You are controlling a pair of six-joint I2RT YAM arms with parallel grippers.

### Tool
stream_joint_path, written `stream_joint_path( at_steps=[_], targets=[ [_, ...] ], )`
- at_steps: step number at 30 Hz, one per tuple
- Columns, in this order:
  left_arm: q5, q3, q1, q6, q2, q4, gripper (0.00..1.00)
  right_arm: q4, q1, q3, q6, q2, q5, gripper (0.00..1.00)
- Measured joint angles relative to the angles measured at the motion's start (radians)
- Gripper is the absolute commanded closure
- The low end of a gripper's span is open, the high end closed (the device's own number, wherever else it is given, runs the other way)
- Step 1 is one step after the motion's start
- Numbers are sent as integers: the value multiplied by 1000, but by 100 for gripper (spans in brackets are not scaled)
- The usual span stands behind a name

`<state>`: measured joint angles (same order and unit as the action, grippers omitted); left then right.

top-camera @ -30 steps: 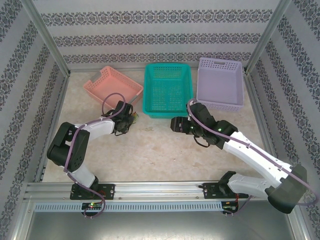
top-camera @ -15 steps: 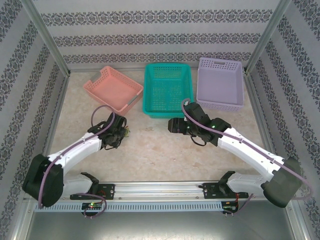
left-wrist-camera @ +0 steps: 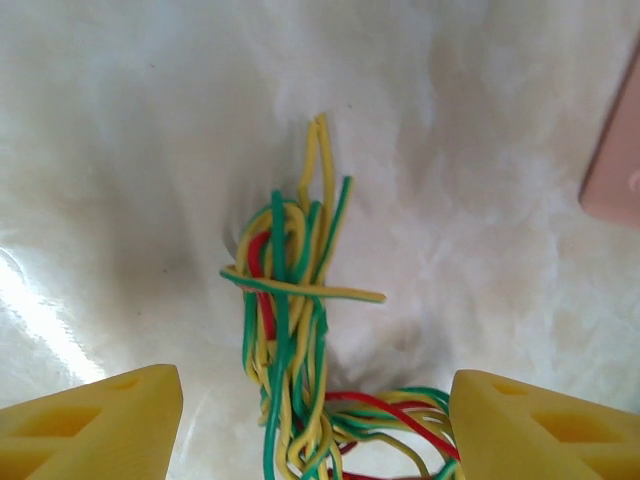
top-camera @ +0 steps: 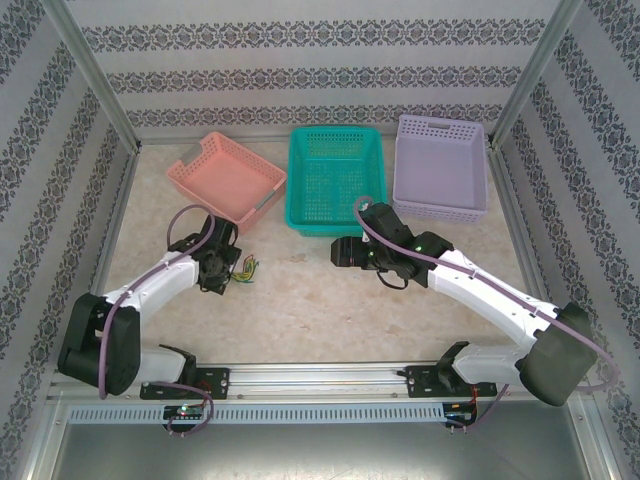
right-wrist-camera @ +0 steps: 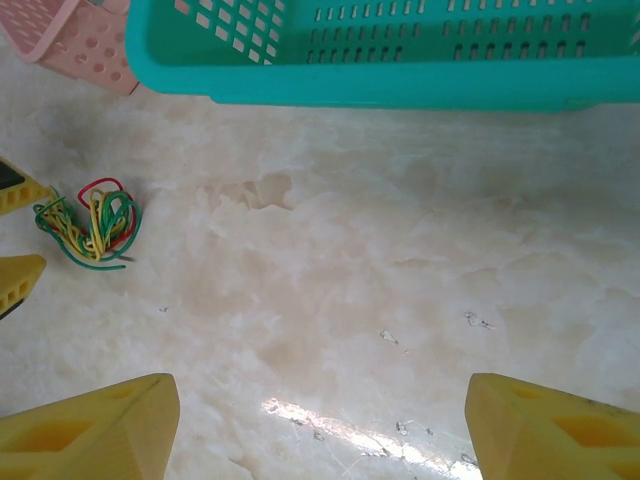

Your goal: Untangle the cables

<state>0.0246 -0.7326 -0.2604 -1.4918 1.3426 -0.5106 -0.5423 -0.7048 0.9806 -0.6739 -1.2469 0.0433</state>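
Table (top-camera: 320,320) has cables (left-wrist-camera: 290,330) in one knotted bunch, none separated yet; left gripper (left-wrist-camera: 315,420) jaws spread astride it, right gripper (right-wrist-camera: 320,420) jaws spread, empty.

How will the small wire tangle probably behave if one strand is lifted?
Probably floppy: the cables are thin and lie in loose curved loops. Likely very light, being so thin and short. The strands cross one another, so the whole bunch may rise together.
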Motion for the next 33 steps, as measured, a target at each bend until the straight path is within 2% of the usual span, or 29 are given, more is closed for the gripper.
stream_joint_path(
  at_steps=[4, 6, 9, 11, 13, 15, 17, 18, 22, 25, 30, 33],
  targets=[
    [-29, 0, 21, 5, 53, 10, 31, 0, 1, 0, 1, 0, 3, 24],
    [-40, -1, 29, 16, 91, 29, 40, 0, 1, 0, 4, 0, 9, 24],
    [-51, -42, 34, 42, 168, -5, 63, 0, 0, 1, 16, -5, 21, 24],
    [-54, -55, 33, 55, 185, -45, 84, 0, 0, 6, 27, -18, 28, 24],
    [-50, -49, 28, 57, 177, -62, 100, -1, -9, 14, 40, -35, 30, 23],
    [-43, -28, 8, 55, 142, -44, 100, 3, -24, 29, 54, -53, 38, 23],
    [-31, -24, -56, 60, 107, -40, 100, 21, -48, 47, 67, -72, 66, 21],
    [-24, -33, -91, 66, 91, -43, 100, 32, -59, 55, 73, -82, 81, 17],
    [-36, -188, -218, 128, 70, -72, 100, 87, -97, 97, 128, -129, 158, 8],
    [-72, -282, -254, 192, 70, -51, 100, 114, -86, 113, 183, -148, 217, 8],
    [-141, -352, -282, 306, 95, -59, 100, 135, 19, 138, 215, -206, 357, 11],
    [-172, -386, -291, 356, 132, -58, 100, 136, 40, 171, 217, -245, 414, 13]
  ],
)
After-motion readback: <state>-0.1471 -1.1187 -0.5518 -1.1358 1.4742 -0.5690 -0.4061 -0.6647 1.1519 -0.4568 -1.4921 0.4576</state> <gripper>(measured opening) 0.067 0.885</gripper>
